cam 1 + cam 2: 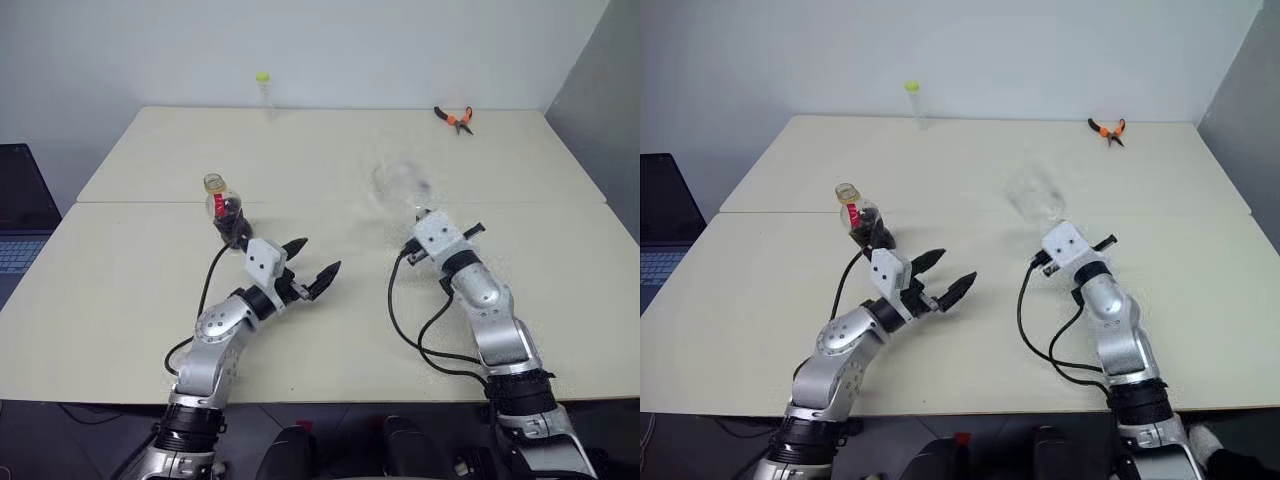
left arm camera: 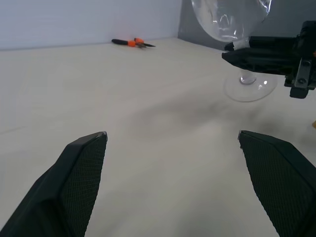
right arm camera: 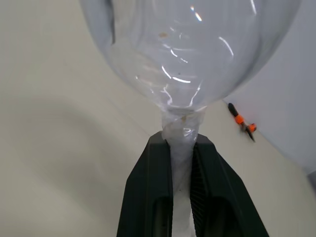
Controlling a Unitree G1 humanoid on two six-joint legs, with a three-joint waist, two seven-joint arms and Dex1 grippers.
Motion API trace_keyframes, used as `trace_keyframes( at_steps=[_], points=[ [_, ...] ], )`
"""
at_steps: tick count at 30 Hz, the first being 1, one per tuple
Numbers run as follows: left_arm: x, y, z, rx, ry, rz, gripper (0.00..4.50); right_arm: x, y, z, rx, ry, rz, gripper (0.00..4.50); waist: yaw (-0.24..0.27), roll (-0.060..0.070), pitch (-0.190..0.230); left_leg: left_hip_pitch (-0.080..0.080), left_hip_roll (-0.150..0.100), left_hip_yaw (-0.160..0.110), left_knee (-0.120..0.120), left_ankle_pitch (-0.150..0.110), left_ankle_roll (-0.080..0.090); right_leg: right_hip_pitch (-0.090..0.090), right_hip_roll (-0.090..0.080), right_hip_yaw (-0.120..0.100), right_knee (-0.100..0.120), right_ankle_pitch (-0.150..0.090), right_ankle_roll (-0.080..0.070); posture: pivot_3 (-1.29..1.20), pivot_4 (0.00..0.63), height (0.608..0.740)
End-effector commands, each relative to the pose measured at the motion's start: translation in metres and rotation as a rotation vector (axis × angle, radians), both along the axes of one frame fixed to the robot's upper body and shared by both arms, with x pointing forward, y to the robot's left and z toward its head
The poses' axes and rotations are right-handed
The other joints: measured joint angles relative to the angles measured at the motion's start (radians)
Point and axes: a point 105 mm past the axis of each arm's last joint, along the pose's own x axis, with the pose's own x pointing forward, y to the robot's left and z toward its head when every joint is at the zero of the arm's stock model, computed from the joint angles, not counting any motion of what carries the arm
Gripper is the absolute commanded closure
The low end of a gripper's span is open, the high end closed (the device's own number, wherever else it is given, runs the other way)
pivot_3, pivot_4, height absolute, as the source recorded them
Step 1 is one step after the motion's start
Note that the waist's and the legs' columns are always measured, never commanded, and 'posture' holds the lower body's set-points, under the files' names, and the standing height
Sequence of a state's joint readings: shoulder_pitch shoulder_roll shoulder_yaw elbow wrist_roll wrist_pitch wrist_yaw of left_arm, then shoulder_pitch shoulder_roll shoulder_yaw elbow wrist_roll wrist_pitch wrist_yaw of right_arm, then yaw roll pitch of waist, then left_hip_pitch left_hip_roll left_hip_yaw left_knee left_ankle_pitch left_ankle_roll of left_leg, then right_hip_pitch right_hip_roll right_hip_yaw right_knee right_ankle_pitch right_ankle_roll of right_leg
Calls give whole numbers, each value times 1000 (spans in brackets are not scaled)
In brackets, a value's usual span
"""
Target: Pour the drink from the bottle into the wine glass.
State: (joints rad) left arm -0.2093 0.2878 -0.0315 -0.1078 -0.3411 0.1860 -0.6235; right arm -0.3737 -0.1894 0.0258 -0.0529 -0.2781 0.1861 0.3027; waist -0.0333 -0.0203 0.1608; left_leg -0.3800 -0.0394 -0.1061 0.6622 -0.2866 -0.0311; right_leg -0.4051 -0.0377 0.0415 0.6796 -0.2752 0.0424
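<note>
The bottle (image 1: 228, 212) stands on the table, its mouth uncapped, with a red label at the neck and the dark drink (image 1: 232, 228) low in its rounded body. My left gripper (image 1: 318, 258) is open and empty, just to the right of the bottle and nearer to me; its black fingers (image 2: 84, 163) stand wide apart. My right gripper (image 3: 181, 143) is shut on the stem of the clear wine glass (image 3: 190, 54), just under the bowl. The wine glass (image 1: 1035, 195) stands upright and empty at mid-table, right of the bottle. Its round foot (image 2: 249, 89) sits below the right gripper's fingers.
A thin clear tube with a yellow-green top (image 1: 264, 92) stands at the far edge. Orange-handled pliers (image 1: 455, 118) lie at the far right. A laptop (image 1: 18, 225) sits off the table's left side. A seam (image 1: 330, 202) crosses the tabletop. Black cables trail along both arms.
</note>
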Motion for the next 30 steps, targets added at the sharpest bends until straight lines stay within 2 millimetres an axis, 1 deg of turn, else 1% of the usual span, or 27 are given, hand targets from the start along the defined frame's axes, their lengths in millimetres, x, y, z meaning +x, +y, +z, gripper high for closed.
trace_keyframes(
  at_steps=[1,2,3,5,7,11,14,18,24,27,30],
  points=[
    [-4,-4,28,-24,-79,-50,0,-1,8,2,283,19,125,4331,0,0,0,0,0,0,0,0,0,0,0,0,0,0,0,0,150,740],
    [-4,-4,30,-26,-81,-57,0,2,9,1,306,15,128,4331,0,0,0,0,0,0,0,0,0,0,0,0,0,0,0,0,150,740],
    [-5,-5,33,-30,-86,-68,0,3,15,-1,329,11,162,4331,1,1,1,0,0,0,0,0,0,0,0,0,0,0,0,0,150,740],
    [-8,-8,43,-37,-103,-103,0,8,37,-5,362,0,248,4331,-2,1,1,0,-1,1,0,0,0,0,0,0,0,0,0,0,150,740],
    [-9,-7,49,-39,-112,-115,0,11,53,-6,387,-9,307,4331,-4,2,1,0,-1,1,0,0,0,-1,1,0,0,0,0,0,150,740],
    [-8,-4,57,-28,-131,-119,0,18,69,-7,416,-20,362,4331,-8,2,1,0,0,1,0,1,-1,-1,1,0,1,0,0,0,150,740],
    [-6,-2,62,-31,-141,-114,0,23,72,-13,407,-5,368,4331,-6,2,1,0,-1,1,0,1,-1,-1,1,0,0,0,0,0,150,740],
    [-9,-1,72,-33,-150,-131,0,24,71,-29,390,38,379,4331,-3,3,2,0,-1,1,0,1,-1,-1,0,0,0,0,0,0,150,740],
    [-16,8,79,31,-154,-141,0,26,62,-36,397,42,348,4331,-6,3,1,0,0,0,0,1,-1,-1,0,1,1,0,0,0,150,740],
    [-21,11,80,61,-145,-167,0,24,61,-41,390,56,358,4331,-5,3,1,0,-1,0,0,1,-1,-1,0,0,1,0,0,0,150,740],
    [-22,20,80,113,-132,-188,0,21,62,-49,396,92,372,4331,-5,3,1,0,-1,0,0,1,-1,0,0,0,1,0,0,0,150,740]
  ],
)
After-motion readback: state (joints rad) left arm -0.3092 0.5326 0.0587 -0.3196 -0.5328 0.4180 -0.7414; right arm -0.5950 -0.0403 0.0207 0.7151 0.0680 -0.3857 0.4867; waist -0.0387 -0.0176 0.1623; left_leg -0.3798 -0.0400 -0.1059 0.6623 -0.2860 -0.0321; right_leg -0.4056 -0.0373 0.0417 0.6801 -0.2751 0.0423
